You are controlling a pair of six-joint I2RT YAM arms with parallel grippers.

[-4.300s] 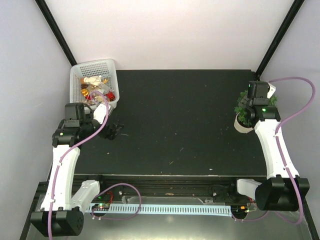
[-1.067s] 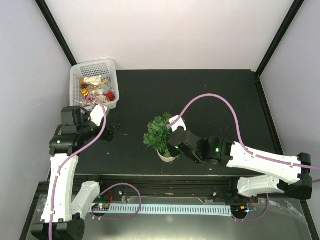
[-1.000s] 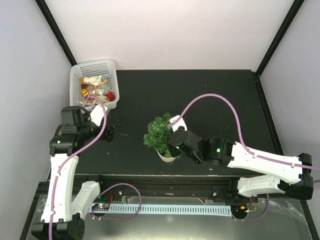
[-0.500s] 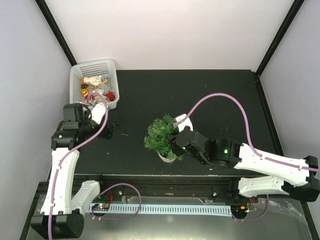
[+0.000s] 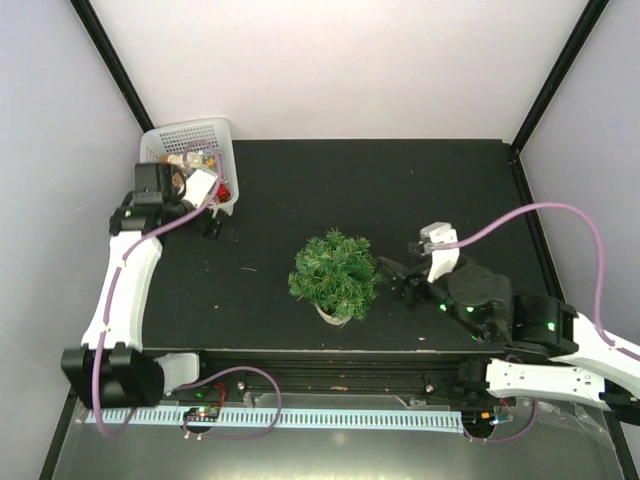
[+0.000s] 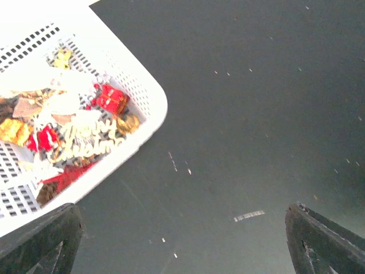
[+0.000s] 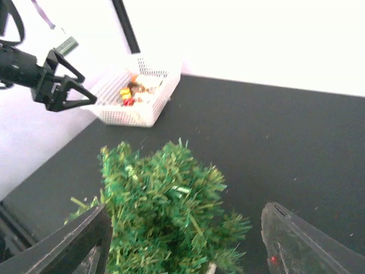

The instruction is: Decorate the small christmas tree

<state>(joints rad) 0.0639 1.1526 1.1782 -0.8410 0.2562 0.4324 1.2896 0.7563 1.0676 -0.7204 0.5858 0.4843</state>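
Observation:
The small christmas tree [image 5: 335, 272], bushy green on a small white base, stands upright near the table's front middle. In the right wrist view the tree [image 7: 171, 200] fills the space ahead of my right gripper [image 7: 185, 245], whose jaws stand wide apart. From above, that right gripper [image 5: 392, 278] sits just right of the tree, open and holding nothing. My left gripper [image 5: 212, 222] hovers open by the near right corner of the white mesh basket [image 5: 190, 128]. Red, gold and white ornaments [image 6: 85, 131] lie in the basket [image 6: 153, 94]; the left gripper [image 6: 182, 245] is empty.
The black table [image 5: 400, 190] is bordered by white walls and two black corner posts. The basket [image 7: 137, 114] and the left gripper [image 7: 57, 85] show at the far left in the right wrist view. A purple cable loops over the right arm.
My right gripper has opened, let go of the tree and drawn back to the right. The tree stays standing. My left arm has moved toward the basket.

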